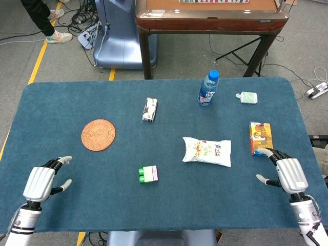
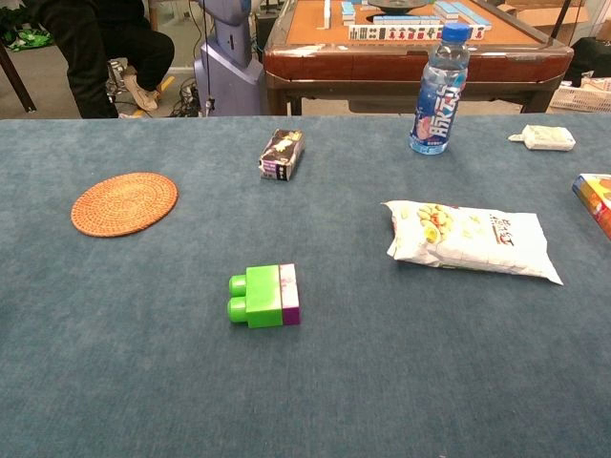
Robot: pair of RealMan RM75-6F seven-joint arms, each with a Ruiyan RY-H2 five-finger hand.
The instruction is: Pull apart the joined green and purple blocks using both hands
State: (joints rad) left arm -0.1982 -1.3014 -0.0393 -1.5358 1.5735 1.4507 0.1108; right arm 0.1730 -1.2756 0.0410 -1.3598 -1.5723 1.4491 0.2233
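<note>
The joined blocks lie on the blue table near the front centre, the green block on the left with its studs pointing left and the purple block pressed onto its right side. My left hand hovers over the front left of the table, fingers apart, holding nothing, well left of the blocks. My right hand hovers over the front right, fingers spread and empty, far right of the blocks. Neither hand shows in the chest view.
A woven coaster lies left of centre. A white snack bag sits right of the blocks. A water bottle, a small wrapped pack, a pale green item and a colourful box lie further back and right.
</note>
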